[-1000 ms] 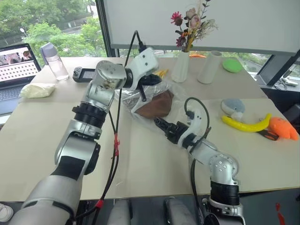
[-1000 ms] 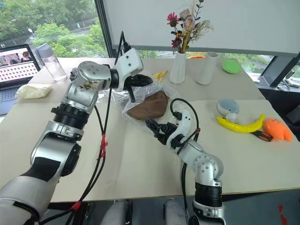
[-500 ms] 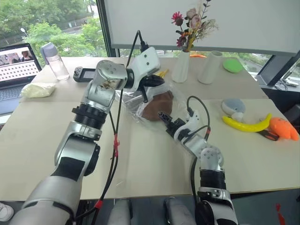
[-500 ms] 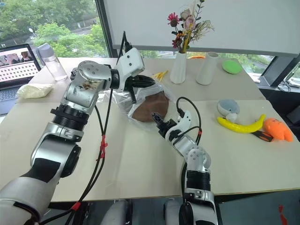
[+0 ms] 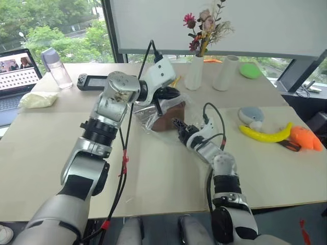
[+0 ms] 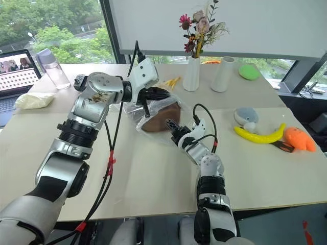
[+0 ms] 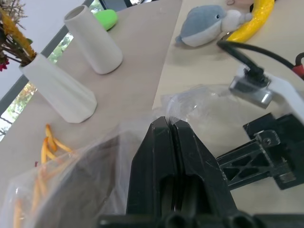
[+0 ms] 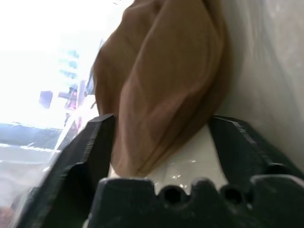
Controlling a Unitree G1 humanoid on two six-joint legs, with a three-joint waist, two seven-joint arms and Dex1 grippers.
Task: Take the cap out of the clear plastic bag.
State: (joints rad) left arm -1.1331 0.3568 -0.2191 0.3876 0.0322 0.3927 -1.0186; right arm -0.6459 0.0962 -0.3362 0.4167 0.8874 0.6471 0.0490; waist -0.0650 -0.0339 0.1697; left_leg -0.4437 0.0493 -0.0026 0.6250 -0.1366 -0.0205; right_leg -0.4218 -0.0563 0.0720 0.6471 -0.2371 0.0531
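Note:
The clear plastic bag (image 5: 147, 118) lies crinkled at mid-table, its upper edge lifted. My left gripper (image 5: 159, 105) is shut on that edge; in the left wrist view the closed fingertips (image 7: 169, 127) pinch the film (image 7: 199, 102). Inside the bag sits the dark brown cap (image 5: 167, 113). My right gripper (image 5: 177, 124) reaches in level from the near side at the bag's mouth. In the right wrist view its fingers (image 8: 97, 137) stand apart on either side of a fold of the cap (image 8: 161, 80), with a gap still showing by one finger.
Behind the bag stand a white vase with flowers (image 5: 195, 71) and a white cylinder (image 5: 225, 72). To the right lie a grey-blue plush toy (image 5: 252, 116), a banana (image 5: 265, 134) and an orange toy (image 5: 305, 138). At the left are a bottle (image 5: 54, 66), a laptop (image 5: 15, 76) and a white pouch (image 5: 37, 99).
My right gripper has moved forward to the bag's mouth, rolled, and narrowed its fingers around the cap. The left gripper has kept its hold on the bag.

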